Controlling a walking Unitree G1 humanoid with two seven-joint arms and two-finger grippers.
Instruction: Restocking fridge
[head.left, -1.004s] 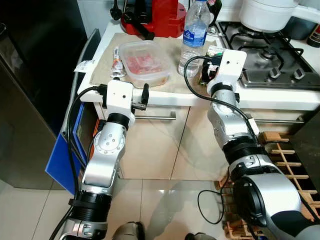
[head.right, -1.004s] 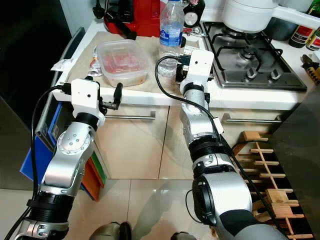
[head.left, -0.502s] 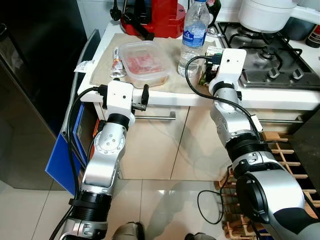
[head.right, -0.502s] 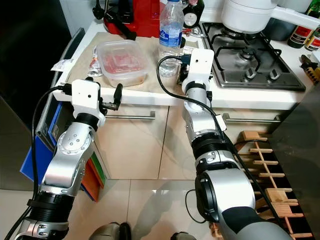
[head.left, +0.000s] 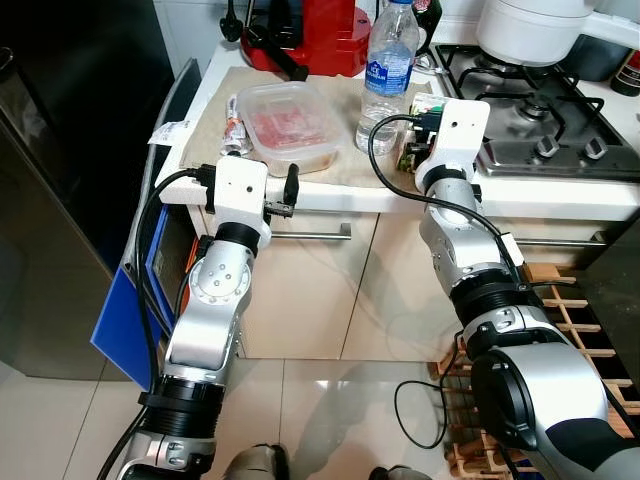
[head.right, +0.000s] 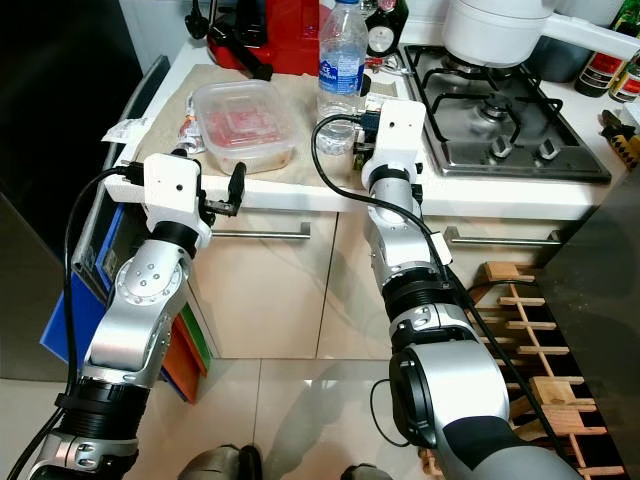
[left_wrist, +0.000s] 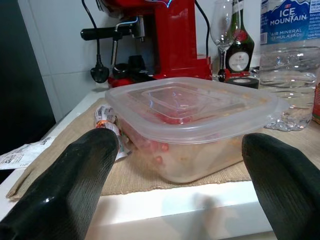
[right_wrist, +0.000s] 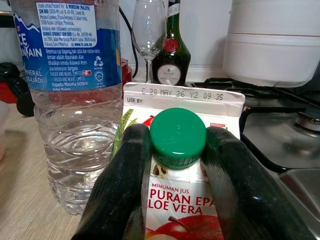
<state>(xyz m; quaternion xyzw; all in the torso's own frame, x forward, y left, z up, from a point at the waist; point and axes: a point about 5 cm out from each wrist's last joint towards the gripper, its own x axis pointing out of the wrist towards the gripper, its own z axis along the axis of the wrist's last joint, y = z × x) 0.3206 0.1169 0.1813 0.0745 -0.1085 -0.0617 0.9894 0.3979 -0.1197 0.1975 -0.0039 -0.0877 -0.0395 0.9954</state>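
Observation:
A clear lidded food container (head.left: 290, 122) with pinkish food sits on the beige mat near the counter's front edge. My left gripper (left_wrist: 180, 141) hangs open just in front of that edge, level with the container (left_wrist: 190, 120), its fingers spread narrower than the box and not touching it. To the right, beside a water bottle (head.left: 388, 65), stands a juice carton (head.left: 418, 135) with a green cap (right_wrist: 177, 131). My right gripper (right_wrist: 177, 136) is shut on the carton's top, one finger pressed against each side of the cap.
A red coffee machine (head.left: 315, 30) stands at the back of the counter, with a wine glass (right_wrist: 148, 30) and a dark bottle (right_wrist: 170, 50) near it. The gas hob (head.left: 545, 105) with a white pot (head.left: 535, 25) lies right. The dark fridge (head.left: 70, 150) stands left, a wooden rack (head.left: 570, 300) low right.
Both wrists have stayed where they were. Neither grip has changed.

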